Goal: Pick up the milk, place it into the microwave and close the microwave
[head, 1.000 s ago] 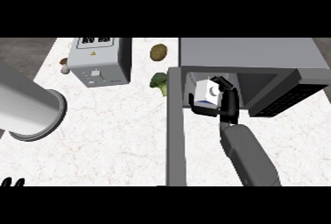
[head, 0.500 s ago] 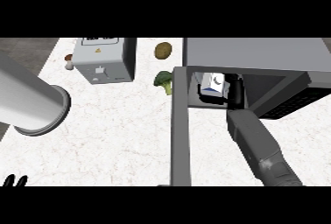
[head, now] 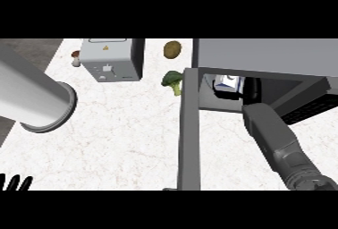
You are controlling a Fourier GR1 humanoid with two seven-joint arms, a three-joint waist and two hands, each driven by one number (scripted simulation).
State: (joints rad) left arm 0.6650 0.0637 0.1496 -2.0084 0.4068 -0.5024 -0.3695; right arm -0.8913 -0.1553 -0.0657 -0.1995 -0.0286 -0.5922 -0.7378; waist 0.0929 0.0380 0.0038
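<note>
The milk, a small white and blue carton, stands just inside the open microwave at the left of its cavity. My right hand reaches into the cavity from below and lies against the carton's right side, fingers curled on it; the microwave's roof hides part of the hand. The microwave door is swung open and shows edge-on as a grey bar left of my forearm. Only the fingertips of my left hand show at the lower left corner, straight and resting.
A toaster stands at the back left with a mushroom beside it. A potato and broccoli lie just left of the microwave. A large grey cylinder slants in from the left.
My right arm has pushed forward, carrying the milk from the door's edge deeper into the microwave cavity. The left hand has stayed put.
</note>
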